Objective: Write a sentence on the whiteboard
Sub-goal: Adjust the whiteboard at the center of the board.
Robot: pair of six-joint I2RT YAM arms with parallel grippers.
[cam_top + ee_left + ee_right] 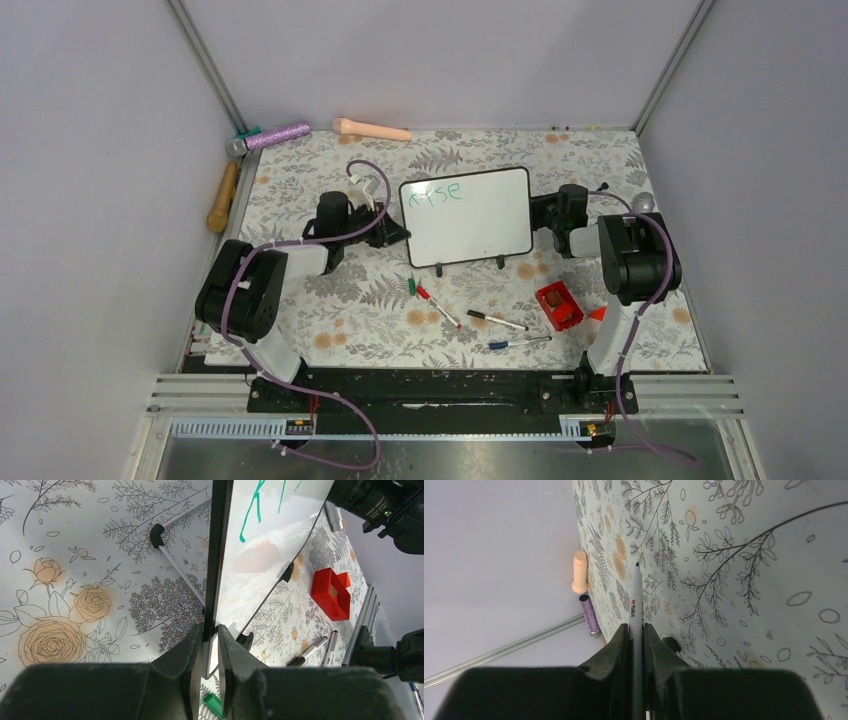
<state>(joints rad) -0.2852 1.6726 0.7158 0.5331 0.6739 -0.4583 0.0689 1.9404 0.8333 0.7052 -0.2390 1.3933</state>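
The whiteboard (468, 215) stands tilted on its feet in the middle of the table. Green writing (437, 193) in its upper left corner reads "Rise"; no other words show. My left gripper (396, 236) is shut on the board's left edge. In the left wrist view its fingers (197, 645) pinch the black frame (216, 570), with green strokes (252, 510) on the white face. My right gripper (542, 213) is at the board's right edge. In the right wrist view it (637, 630) is shut on a white marker (636, 597) whose tip points away, off the board.
A red pen (437, 305), a black pen (497, 320), a blue pen (520, 342) and a green cap (411, 284) lie in front of the board. A red box (559, 305) sits at the right. A purple microphone (270, 136), pink handle (370, 128) and wooden handle (223, 196) lie at the back left.
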